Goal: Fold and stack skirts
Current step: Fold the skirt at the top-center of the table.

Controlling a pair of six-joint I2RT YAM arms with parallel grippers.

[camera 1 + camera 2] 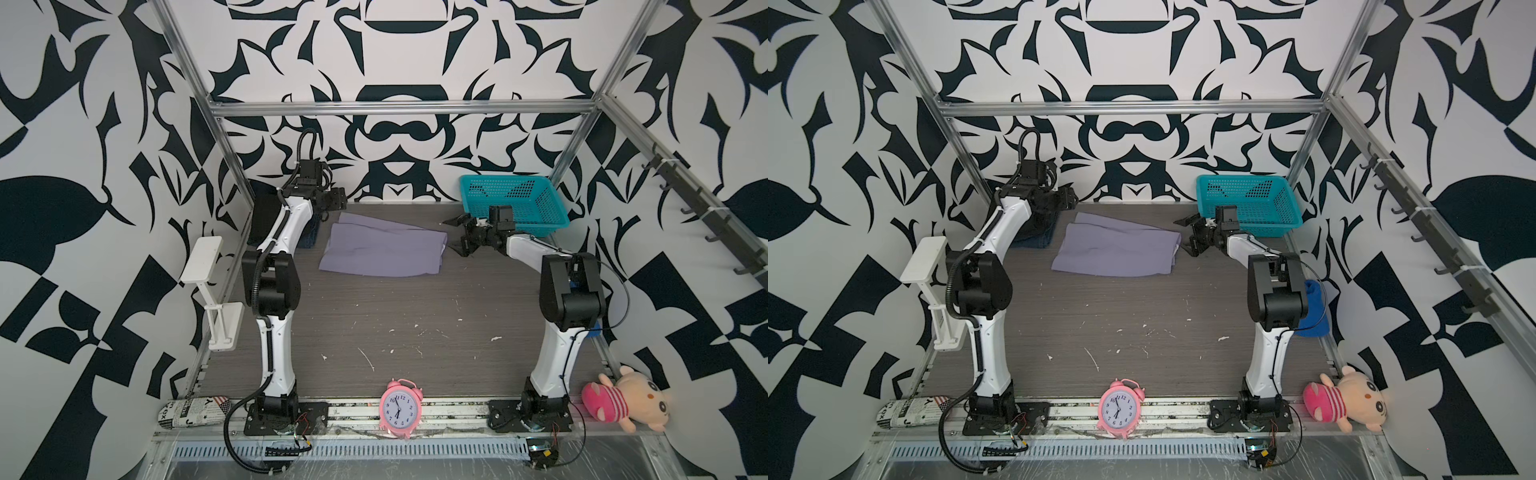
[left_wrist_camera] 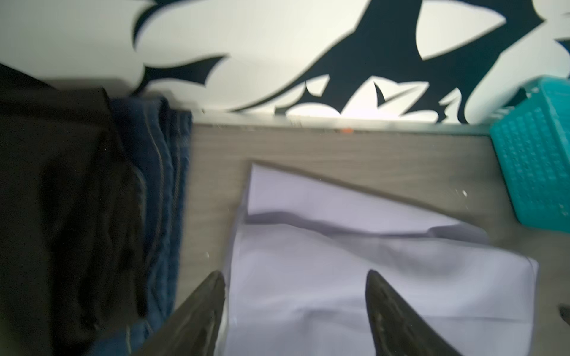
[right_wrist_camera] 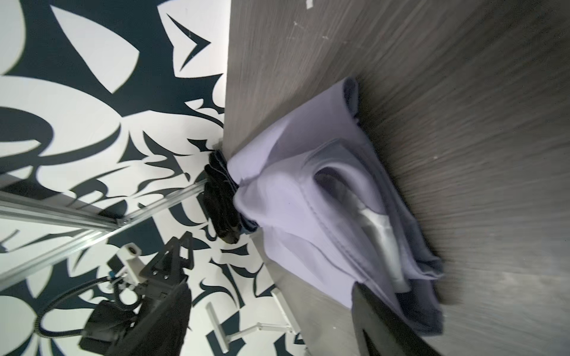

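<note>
The left arm point(image 1: 282, 357) and right arm point(image 1: 559, 353) had white shells between bulky black joints — ribbed black hose point(image 1: 255, 286) on the left (thin wire point(image 1: 626, 297) on the right).

Grey wood-grain tabletop point(image 1: 415, 307), scuffed and flecked white, carrying four cloth items and one basket.
A lavender skirt point(image 1: 382, 253) lies folded toward the back centre. A denim skirt point(image 1: 1040, 239) and a black skirt point(image 2: 61, 200) lie touching in the back left corner, partly hidden. A teal basket point(image 1: 536, 208) stands in the back right corner. A blue cloth point(image 1: 1314, 307) lies at the right edge, well apart from the skirts.
</note>
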